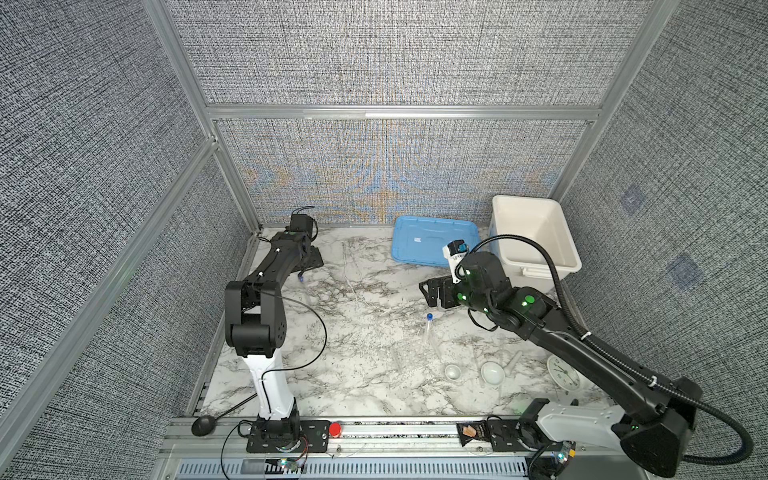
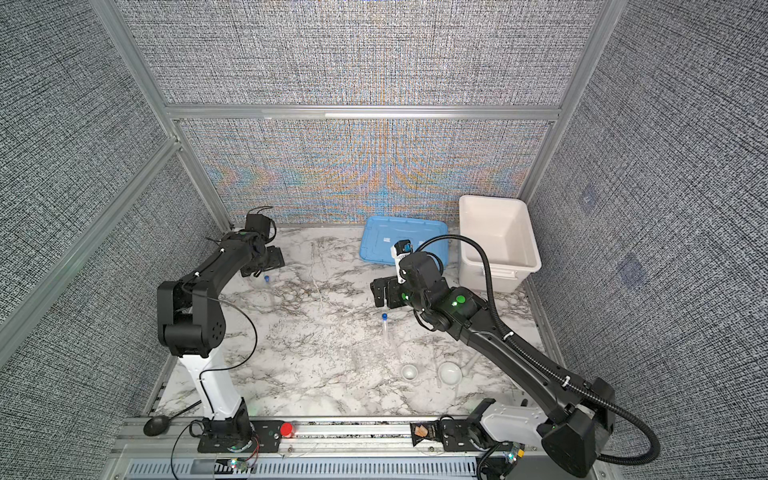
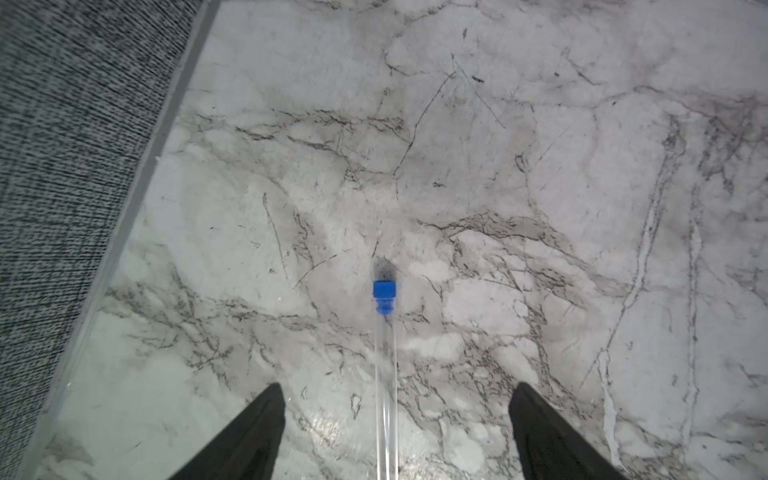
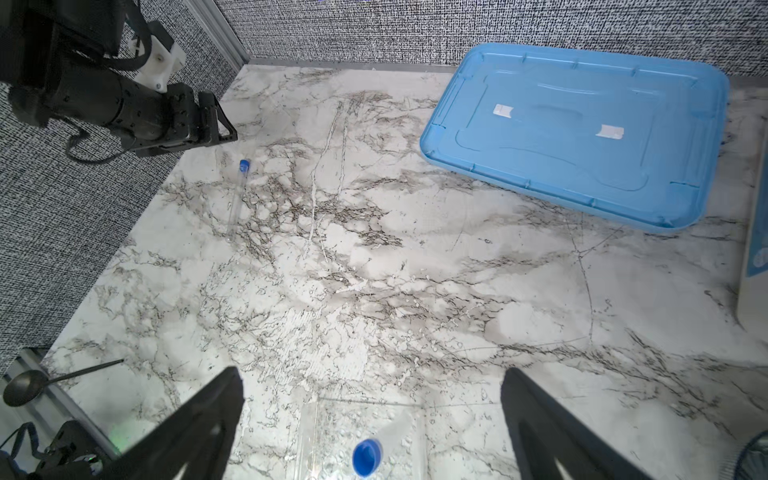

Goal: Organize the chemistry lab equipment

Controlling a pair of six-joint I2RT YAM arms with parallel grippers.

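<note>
My left gripper (image 3: 397, 385) hung open, its two black fingers (image 3: 249, 432) well apart and holding nothing. In the wrist view a slim clear tube with a small blue cap (image 3: 385, 365) lay on the white, grey-veined marble tabletop (image 3: 540, 187). It ran straight down the middle of the gap, and neither finger touched it. In both top views that gripper sat toward the far left corner. The cap was just on its near side, and the tube's body pointed toward the near edge.

My right gripper (image 4: 372, 374) was open too, fingers spread wide and gripping nothing. A second clear tube with a blue cap (image 1: 432, 336) was just on its near side, cap end toward the fingers but apart from them. In the wrist view only that cap showed, low in the gap. I could not tell whether the tube lay flat or tilted.

Farther out, toward the near right, sat a small round white bowl (image 1: 453, 371). To its right was a larger round white bowl (image 1: 493, 372), with a short white pestle-like stick (image 1: 514, 359) just beside that. A round white alarm clock (image 1: 563, 372) lay farther right, next to my right arm.

On the far side, a flat blue plastic lid (image 1: 415, 241) lay by the back wall. Right of it, a deep white plastic bin (image 1: 540, 266) stood upright in the far right corner.
</note>
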